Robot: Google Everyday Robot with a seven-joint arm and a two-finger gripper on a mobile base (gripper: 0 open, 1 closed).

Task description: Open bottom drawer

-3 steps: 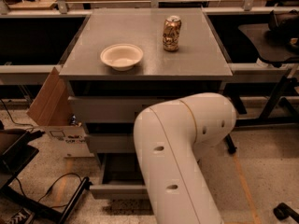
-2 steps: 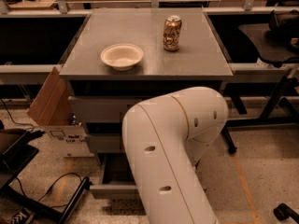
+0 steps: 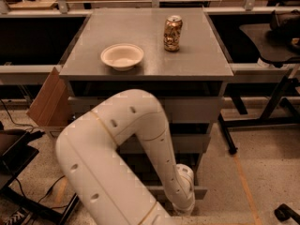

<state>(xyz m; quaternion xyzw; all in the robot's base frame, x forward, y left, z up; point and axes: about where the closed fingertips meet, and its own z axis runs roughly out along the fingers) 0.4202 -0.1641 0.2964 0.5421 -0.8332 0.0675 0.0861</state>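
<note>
The arm [image 3: 117, 139] bends right down so its end effector [image 3: 184, 204] sits at the bottom drawer [image 3: 200, 191], lowest in the table [image 3: 197, 60], already drawn out; whether it is gripping I cannot tell.

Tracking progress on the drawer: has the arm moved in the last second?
Yes. Against the fixed grey cabinet, the arm has swung left, uncovering the right side of the drawer fronts. Its gripper is low, at the bottom drawer.

White arm bent sharply, reaching down.
The arm [image 3: 117, 144] arches below the worktop's [image 3: 197, 60] front edge; its pincer [image 3: 186, 203] hangs low, well beneath that edge, right of centre.
</note>
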